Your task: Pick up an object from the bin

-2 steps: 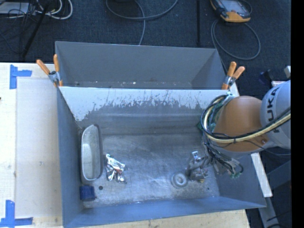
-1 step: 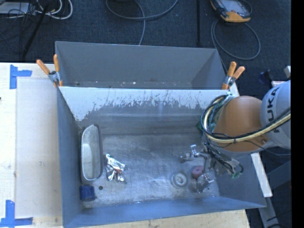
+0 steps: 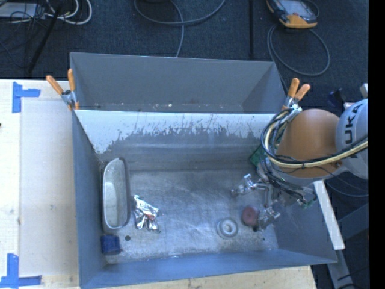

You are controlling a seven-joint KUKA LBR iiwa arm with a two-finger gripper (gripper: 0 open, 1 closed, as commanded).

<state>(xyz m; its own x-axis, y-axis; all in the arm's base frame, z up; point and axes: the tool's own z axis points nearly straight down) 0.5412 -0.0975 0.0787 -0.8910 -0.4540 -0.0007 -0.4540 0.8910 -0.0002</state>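
Gripper [image 3: 257, 205] low beside dark red disc [image 3: 248, 215], bin [image 3: 180, 92] right.

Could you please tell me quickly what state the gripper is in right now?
Gripper: open or closed cannot be told; it is low at the right of the bin, beside a dark red disc.

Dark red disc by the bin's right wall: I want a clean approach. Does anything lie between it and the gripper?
Nothing visible does. The dark red disc lies just left of the gripper in the view. The pale ring lies beyond the disc, further left.
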